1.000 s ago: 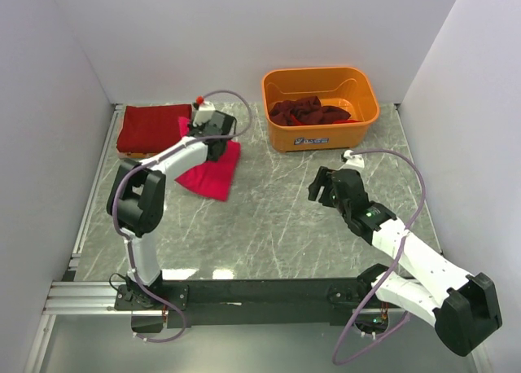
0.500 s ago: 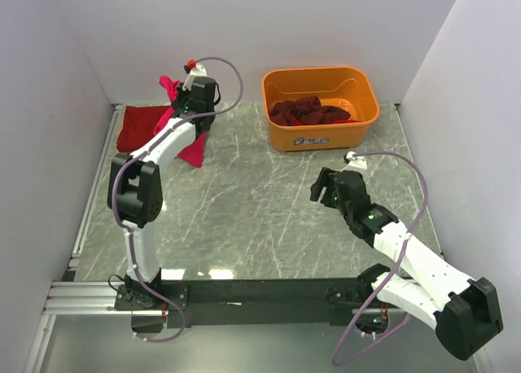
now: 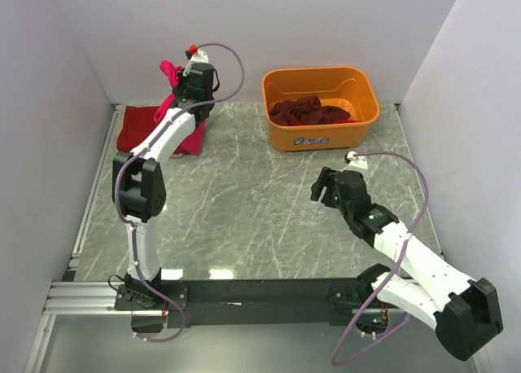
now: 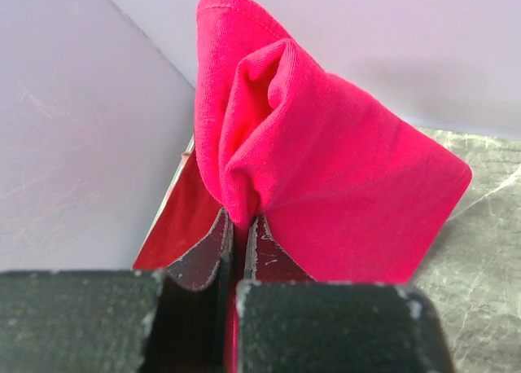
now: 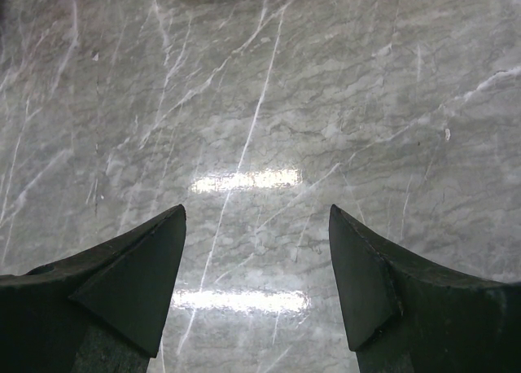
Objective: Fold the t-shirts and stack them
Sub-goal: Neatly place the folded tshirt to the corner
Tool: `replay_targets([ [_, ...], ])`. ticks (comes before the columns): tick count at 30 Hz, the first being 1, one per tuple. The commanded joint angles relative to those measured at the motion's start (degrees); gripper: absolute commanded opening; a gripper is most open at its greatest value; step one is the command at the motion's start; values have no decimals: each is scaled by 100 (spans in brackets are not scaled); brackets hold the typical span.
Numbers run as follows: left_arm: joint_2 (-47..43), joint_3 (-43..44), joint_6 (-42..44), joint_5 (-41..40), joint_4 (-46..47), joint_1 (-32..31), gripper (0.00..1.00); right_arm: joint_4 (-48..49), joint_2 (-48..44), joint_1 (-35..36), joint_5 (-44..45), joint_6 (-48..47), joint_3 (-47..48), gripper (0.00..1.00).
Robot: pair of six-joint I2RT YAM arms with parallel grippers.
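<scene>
Pinching the pink t-shirt tight, the left tool holds it aloft by the folded red t-shirt, apparently for stacking; the right tool gapes empty.

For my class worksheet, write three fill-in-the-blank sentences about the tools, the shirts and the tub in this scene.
The left tool is shut on the ____ t-shirt.
The right tool stands ____ over the table.
The dark crumpled shirts lie in the ____ tub.
Missing words: pink; open; orange.
</scene>
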Motion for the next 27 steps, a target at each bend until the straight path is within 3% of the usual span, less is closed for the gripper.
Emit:
replay_targets([
  [1,-301,442,35,234,12,119,1,243,-8,-56,67,-58,-51,77],
  [7,-354,486,27,787,-235,373,1,226,9,-56,93,-49,-52,77],
  [18,58,592,-88,2009,-394,1393,1,164,132,-65,242,-22,36,77],
  [27,718,767,-26,2300,-121,1963,1,-29,308,-74,497,4,256,77],
])
